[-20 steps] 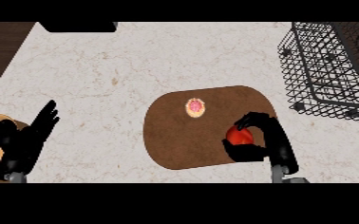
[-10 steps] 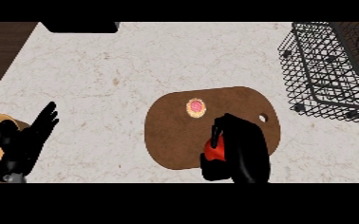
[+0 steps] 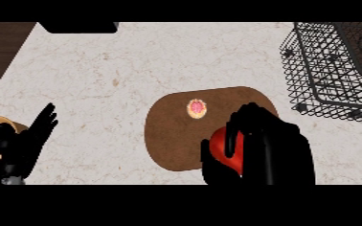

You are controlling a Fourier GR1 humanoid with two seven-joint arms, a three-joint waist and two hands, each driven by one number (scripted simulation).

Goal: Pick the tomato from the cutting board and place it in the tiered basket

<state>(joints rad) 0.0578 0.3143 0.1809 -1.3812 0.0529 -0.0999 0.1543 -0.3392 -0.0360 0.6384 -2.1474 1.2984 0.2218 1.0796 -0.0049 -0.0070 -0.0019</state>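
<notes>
My right hand point(image 3: 272, 148) is curled round the red tomato point(image 3: 225, 148) over the near right part of the brown cutting board point(image 3: 166, 129); only the tomato's left side shows between the fingers and thumb. The black wire tiered basket point(image 3: 325, 69) stands at the far right of the counter, well beyond the hand. My left hand point(image 3: 28, 141) rests open near the lower left edge, fingers up.
A small round pink and yellow item point(image 3: 197, 108) lies on the far part of the board. A dark object point(image 3: 78, 27) sits at the counter's far edge. Something orange-tan point(image 3: 8, 122) peeks out by the left hand.
My right hand has closed round the tomato and come up toward the view, looking larger than before. The left hand has hardly moved.
</notes>
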